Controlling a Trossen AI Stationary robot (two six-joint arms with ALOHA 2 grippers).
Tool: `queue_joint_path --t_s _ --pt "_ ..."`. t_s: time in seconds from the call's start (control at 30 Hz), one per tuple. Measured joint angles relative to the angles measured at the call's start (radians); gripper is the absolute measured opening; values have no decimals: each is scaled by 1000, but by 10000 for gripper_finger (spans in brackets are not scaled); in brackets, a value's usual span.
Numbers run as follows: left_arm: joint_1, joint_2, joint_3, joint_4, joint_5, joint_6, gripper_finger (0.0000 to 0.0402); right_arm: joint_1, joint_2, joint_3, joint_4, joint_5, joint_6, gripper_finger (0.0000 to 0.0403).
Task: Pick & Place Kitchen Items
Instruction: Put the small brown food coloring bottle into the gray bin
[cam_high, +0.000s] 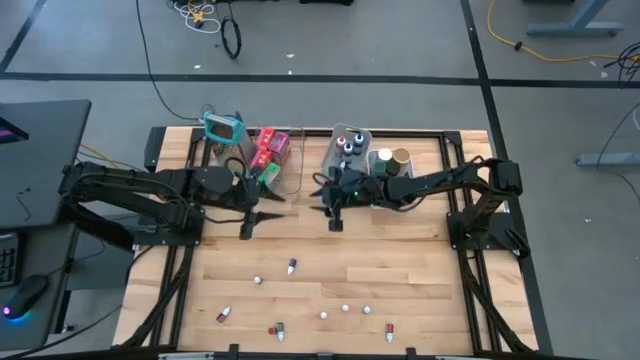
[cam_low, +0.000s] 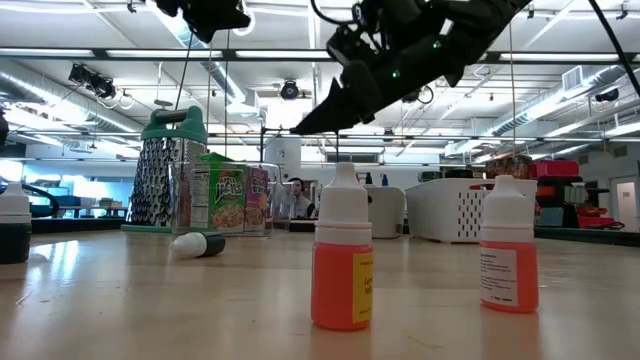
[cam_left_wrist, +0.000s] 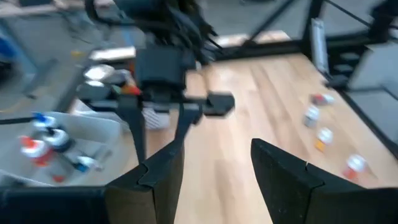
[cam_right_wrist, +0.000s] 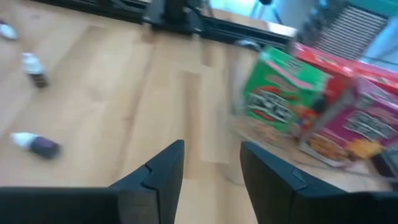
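While both arms hang above the middle of the table (cam_high: 400, 270), neither pincer holds anything. Left gripper (cam_high: 262, 213) sits w/ fingers parted to a moderate gap, empty, pointing toward the right gripper (cam_high: 327, 208), which is near it but apart. Right gripper's fingers also stand apart w/ a narrower gap, nothing between them; wood shows through the gap in the right wrist view.

Just behind the left gripper is a clear bin (cam_high: 283, 160) w/ red and pink packets (cam_high: 272, 145) and a green-topped box (cam_right_wrist: 283, 93) standing in it. Teal-framed grater (cam_high: 224, 128) stands beside that bin, further back. Behind the right gripper: a grey bin (cam_high: 338, 160) w/ dark-capped bottles (cam_high: 348, 148), and next to it two lidded jars (cam_high: 392, 160) close by the right arm.

On the near side of both pincers, well apart from them, small dropper bottles lie scattered: one dark-bodied w/ a white cap closest, others red-tipped (cam_high: 278, 330) or white (cam_high: 346, 308) toward the front edge. Low view shows two orange dropper bottles (cam_low: 341, 262) upright w/ white caps and one white-capped dark bottle (cam_low: 198, 243) on its side. A person (cam_low: 295, 196) shows far off in the room.
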Motion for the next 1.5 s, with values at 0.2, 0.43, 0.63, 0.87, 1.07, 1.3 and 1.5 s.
queue_joint_path --t_s 0.2,0.43,0.63,0.87,1.07,1.3,1.5 --pt "-2 17 0 -65 140 -62 194 69 0 0 0 1 25 192" --pt "-132 87 4 -101 140 -254 194 107 0 0 -20 2 27 201" --pt "-331 176 1 -172 -85 -333 194 117 1 0 -52 2 27 201" --pt "-539 281 1 -209 -210 -535 194 117 2 0 -120 3 36 201" --pt "-676 325 0 -264 -461 -589 194 117 2 0 -135 3 118 201" --pt "-799 325 0 -249 -676 -601 194 117 2 0 -143 3 134 201" --pt "-833 317 -166 -85 -739 -679 194 117 2 0 -144 3 108 201"
